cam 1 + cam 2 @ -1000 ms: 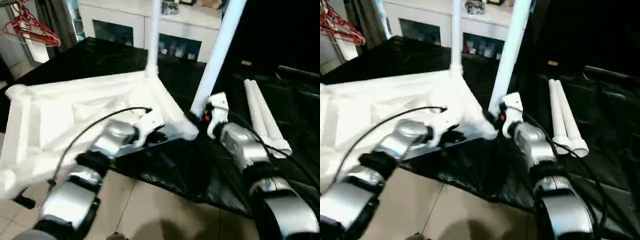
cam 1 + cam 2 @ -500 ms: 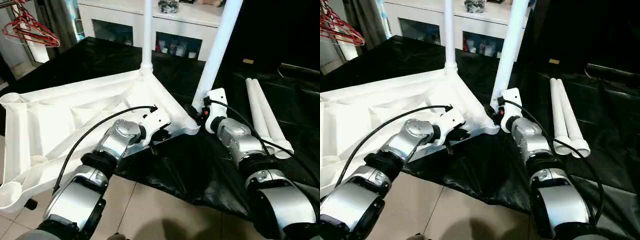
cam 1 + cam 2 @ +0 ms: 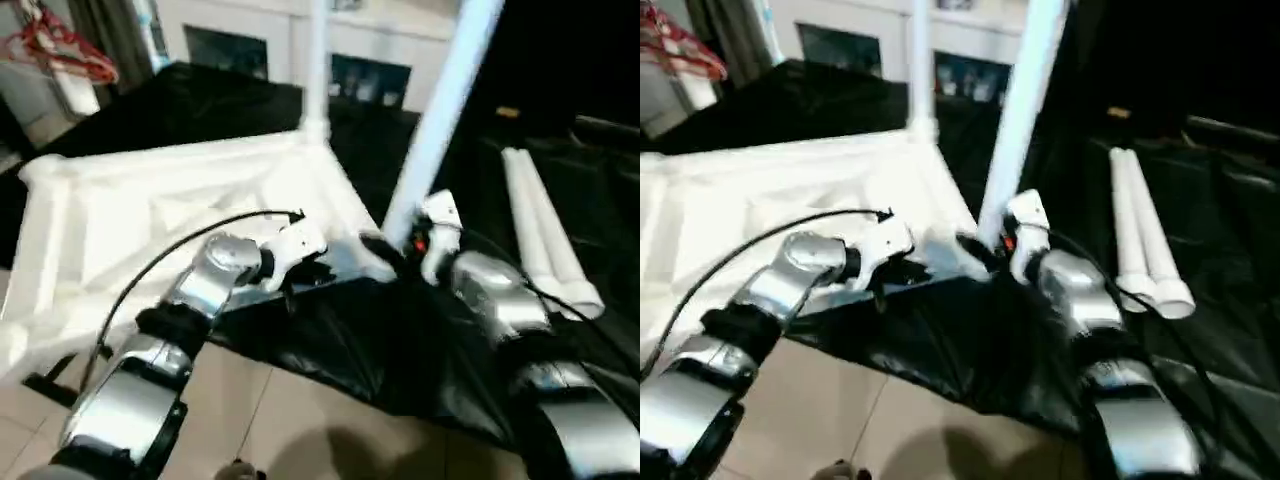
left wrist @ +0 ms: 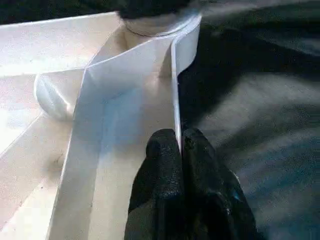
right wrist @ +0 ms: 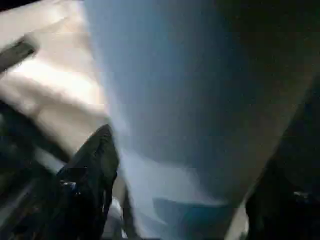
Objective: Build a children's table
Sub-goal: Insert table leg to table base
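Tiled floor [image 3: 300, 420] nearest. Black sheet [image 3: 400, 340] beyond it, carrying upturned white table top [image 3: 130, 220]. Left gripper [image 4: 180, 145] pinched shut on top's thin edge rib. Right gripper [image 5: 180, 165] fingers spread either side of upright leg [image 3: 440, 120] at top's near corner. Second upright leg [image 3: 318, 70] at far corner. Two loose legs [image 3: 545, 225] on sheet, right of top. White glass-door cabinet [image 3: 300, 50] behind top.

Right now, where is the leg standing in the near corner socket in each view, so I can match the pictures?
Left eye: near leg slants from upper right to centre.
Right eye: near leg stands right of centre.
Left wrist: its base sits in the corner socket.
Right wrist: it rises close up.
Shared landmark: table top's near corner.
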Robot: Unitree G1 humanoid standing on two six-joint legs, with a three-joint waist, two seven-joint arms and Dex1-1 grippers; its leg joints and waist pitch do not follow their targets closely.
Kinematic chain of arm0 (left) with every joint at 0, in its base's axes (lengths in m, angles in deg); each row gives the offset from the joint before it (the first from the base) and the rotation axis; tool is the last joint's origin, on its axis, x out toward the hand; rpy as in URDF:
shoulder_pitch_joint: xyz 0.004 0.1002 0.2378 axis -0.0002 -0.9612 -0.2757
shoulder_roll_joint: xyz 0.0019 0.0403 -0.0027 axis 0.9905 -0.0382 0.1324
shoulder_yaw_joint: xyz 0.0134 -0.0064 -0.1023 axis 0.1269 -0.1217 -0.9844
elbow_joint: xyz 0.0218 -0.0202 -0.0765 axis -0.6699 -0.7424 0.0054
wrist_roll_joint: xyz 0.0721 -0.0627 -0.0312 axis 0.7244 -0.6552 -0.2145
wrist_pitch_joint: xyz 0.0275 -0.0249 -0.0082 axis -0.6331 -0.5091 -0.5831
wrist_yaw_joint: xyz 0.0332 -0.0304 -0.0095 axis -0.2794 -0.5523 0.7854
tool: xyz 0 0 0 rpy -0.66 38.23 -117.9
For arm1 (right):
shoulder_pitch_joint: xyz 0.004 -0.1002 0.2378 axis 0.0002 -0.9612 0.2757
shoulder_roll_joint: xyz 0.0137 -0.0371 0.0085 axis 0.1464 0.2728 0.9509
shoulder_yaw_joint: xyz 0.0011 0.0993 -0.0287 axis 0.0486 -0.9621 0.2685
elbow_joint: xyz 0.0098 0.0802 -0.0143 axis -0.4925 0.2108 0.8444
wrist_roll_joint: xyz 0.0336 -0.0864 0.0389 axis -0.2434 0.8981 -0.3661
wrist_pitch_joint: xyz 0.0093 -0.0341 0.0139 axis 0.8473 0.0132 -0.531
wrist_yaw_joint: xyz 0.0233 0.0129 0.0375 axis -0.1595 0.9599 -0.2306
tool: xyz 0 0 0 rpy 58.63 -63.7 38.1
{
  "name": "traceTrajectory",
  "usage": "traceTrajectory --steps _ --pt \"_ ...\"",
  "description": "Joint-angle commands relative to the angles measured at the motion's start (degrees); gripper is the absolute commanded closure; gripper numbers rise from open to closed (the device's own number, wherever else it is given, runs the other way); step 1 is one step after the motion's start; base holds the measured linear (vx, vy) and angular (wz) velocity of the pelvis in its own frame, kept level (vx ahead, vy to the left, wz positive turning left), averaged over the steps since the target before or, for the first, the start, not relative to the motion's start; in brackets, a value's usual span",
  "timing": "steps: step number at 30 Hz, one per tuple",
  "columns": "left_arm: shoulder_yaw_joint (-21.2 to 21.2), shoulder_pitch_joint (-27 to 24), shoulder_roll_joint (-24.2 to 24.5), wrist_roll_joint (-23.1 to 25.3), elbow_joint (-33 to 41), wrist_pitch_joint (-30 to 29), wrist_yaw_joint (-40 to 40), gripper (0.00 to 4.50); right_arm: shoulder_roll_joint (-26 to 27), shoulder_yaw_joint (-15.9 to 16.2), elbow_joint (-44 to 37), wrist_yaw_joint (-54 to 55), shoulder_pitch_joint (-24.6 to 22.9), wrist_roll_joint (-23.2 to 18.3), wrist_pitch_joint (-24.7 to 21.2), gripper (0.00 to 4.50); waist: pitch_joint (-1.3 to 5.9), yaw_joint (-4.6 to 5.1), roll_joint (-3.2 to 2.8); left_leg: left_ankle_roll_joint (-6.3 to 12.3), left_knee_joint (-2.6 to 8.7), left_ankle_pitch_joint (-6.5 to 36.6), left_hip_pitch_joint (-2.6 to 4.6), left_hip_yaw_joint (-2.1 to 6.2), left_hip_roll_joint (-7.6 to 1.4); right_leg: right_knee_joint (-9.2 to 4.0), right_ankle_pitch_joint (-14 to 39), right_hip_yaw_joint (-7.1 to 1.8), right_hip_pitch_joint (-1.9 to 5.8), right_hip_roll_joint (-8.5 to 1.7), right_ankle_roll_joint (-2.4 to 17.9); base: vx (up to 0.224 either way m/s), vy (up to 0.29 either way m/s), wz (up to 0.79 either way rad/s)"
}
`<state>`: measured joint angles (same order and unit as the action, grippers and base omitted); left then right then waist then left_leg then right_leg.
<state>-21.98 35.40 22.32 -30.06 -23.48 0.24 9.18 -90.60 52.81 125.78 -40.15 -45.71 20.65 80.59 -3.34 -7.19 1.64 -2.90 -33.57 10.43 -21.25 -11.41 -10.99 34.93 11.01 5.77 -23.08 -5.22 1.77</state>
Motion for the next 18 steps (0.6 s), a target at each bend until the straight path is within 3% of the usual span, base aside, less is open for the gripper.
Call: traceTrajectory --steps 1,3,6,10,12,13,18 --pt "1.4 0.6 -1.4 -2.5 3.0 2.9 -4.6 4.50 -0.8 3.7 -3.1 -6.6 -2.0 -0.3 -1.9 1.10 4.31 -0.03 -0.92 4.72 3.52 7.2 0.89 1.21 -3.27 -2.55 -4.6 -3.33 3.62 -4.29 16.1 0.000 0.000 0.00" --pt "1.2 0.4 -0.9 -3.5 3.1 2.9 -7.3 4.50 -2.6 4.9 -5.6 -10.7 -3.7 -0.4 -2.6 1.10 4.18 -0.18 -0.89 4.53 3.50 8.6 0.91 1.13 -3.21 -2.84 -1.8 -3.40 3.65 -4.42 15.8 0.000 0.000 0.00" --pt "1.7 -0.3 0.3 -4.4 4.0 2.2 -12.4 4.50 -4.8 6.3 -8.5 -14.9 -5.6 0.2 -3.8 1.10 3.93 -0.45 -1.38 3.76 3.62 9.8 0.83 1.22 -3.24 -3.24 2.2 -3.48 3.53 -4.59 15.3 0.000 0.000 0.00" --pt "2.1 -0.7 1.3 -4.5 4.3 3.1 -15.1 4.50 -6.6 7.6 -11.6 -17.9 -7.0 0.5 -5.1 1.10 3.78 -0.70 -1.18 2.78 3.72 10.8 0.98 1.25 -3.22 -3.68 6.2 -3.56 3.44 -4.55 14.1 0.000 0.000 0.00" --pt "2.1 -1.0 1.7 -4.7 4.4 2.9 -16.2 4.50 -7.5 8.6 -13.5 -20.3 -7.5 0.0 -6.7 1.10 3.84 -0.78 -1.16 2.64 3.74 10.5 0.98 1.31 -3.27 -3.62 6.5 -3.54 3.44 -4.57 13.8 0.000 0.000 0.00" --pt "2.1 -1.1 1.9 -4.7 4.5 3.0 -16.6 4.50 -7.8 9.0 -14.2 -21.0 -7.7 -0.1 -7.2 1.39 3.90 -0.80 -1.27 2.72 3.74 10.1 1.00 1.36 -3.35 -3.47 5.7 -3.51 3.39 -4.51 13.9 0.000 0.000 0.00" --pt "2.1 -1.2 2.3 -4.2 3.9 3.7 -16.8 4.50 -7.8 9.1 -15.7 -21.4 -8.0 -0.5 -8.5 1.65 4.09 -0.86 -1.19 3.02 3.52 8.4 0.90 1.34 -3.23 -3.06 2.5 -3.47 3.45 -4.48 14.6 0.000 0.000 0.00"
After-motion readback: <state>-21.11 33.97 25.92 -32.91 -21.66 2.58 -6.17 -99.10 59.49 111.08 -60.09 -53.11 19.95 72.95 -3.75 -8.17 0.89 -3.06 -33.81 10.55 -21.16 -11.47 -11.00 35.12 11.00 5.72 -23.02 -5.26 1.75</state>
